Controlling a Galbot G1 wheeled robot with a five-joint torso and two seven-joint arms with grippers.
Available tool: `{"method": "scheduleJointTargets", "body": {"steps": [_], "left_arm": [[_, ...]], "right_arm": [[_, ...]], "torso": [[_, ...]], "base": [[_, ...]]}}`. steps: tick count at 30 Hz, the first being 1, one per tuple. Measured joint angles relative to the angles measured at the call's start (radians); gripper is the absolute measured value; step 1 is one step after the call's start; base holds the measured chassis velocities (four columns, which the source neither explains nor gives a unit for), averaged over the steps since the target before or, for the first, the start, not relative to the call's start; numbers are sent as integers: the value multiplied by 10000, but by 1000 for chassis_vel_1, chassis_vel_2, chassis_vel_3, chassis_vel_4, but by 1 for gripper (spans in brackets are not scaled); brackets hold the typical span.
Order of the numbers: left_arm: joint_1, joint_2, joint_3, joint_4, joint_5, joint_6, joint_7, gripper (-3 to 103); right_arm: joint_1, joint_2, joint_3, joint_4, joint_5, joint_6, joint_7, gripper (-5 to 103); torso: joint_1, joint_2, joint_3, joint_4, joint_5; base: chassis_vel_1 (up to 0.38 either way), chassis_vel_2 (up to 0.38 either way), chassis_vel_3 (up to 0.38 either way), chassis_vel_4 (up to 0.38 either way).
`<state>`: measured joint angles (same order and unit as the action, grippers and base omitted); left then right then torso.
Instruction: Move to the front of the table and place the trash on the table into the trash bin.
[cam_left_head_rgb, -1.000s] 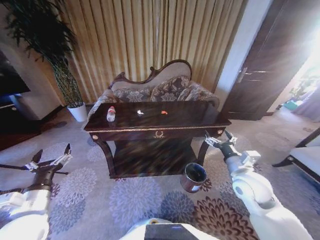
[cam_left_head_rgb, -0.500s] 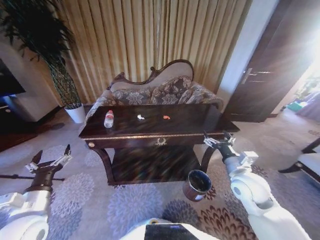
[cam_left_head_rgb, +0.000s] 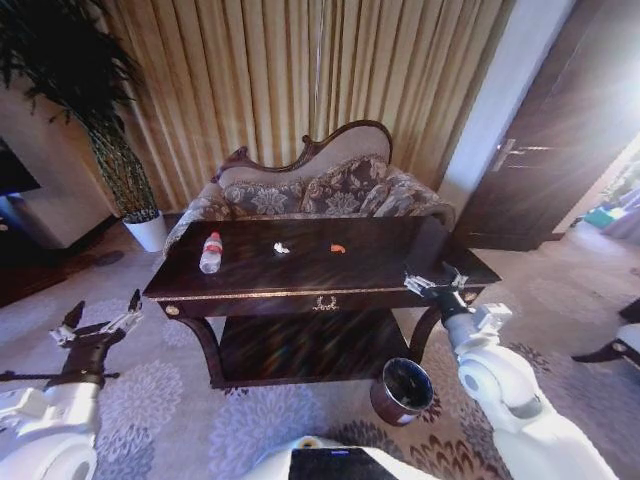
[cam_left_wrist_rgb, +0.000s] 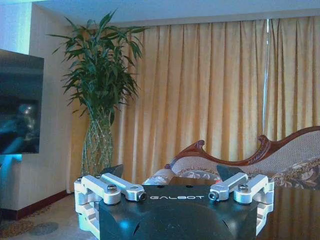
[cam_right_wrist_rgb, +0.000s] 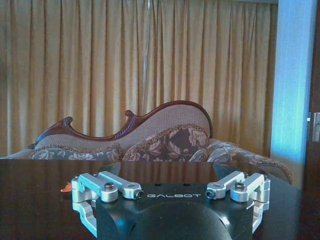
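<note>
Before the robot, the table (cam_left_head_rgb: 300, 275) looms closer than a second ago. On its left part the bottle (cam_left_head_rgb: 210, 252) lies cap toward the sofa (cam_left_head_rgb: 320, 185). Both the left gripper (cam_left_head_rgb: 100, 318) and right gripper (cam_left_head_rgb: 432, 281) hang spread wide.

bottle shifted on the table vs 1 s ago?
No. The bottle lies at the same left end of the table, left of the white scrap; the whole head view shifted because the camera moved.

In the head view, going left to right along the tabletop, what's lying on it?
Bottle → white scrap → orange scrap, all lying apart on the table.
</note>
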<state>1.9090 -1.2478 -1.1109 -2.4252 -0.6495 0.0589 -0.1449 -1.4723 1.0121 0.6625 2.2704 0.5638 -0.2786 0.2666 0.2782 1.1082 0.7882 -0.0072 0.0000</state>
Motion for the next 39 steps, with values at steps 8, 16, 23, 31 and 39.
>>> {"method": "scheduleJointTargets", "body": {"steps": [8,16,23,31,39], "left_arm": [[-30,0,-3,88,1,-70,1,100],[2,-243,-86,90,20,-140,-4,100],[105,-788,-136,-131,257,-147,-231,100],[141,-943,-232,-112,415,-147,-403,100],[124,-993,-243,-99,489,-136,-460,100]], "right_arm": [[80,-35,-139,-105,-119,215,-32,100],[985,-1085,-889,-675,72,81,-341,100],[2626,-2845,-2143,-1935,1827,-377,-1398,100],[5464,-3196,-4236,-2640,3586,-2030,-1323,100],[7546,-2316,-6280,-3178,4036,-3534,-205,100]], "torso": [[2,-1,1,-1,0],[-1,0,-1,6,-2],[0,-1,1,0,2],[0,0,1,2,-2],[1,-1,2,0,-1]], "base": [[-124,120,134,-128],[-29,16,22,-29],[0,0,0,0],[0,0,0,0],[0,0,0,0]]}}
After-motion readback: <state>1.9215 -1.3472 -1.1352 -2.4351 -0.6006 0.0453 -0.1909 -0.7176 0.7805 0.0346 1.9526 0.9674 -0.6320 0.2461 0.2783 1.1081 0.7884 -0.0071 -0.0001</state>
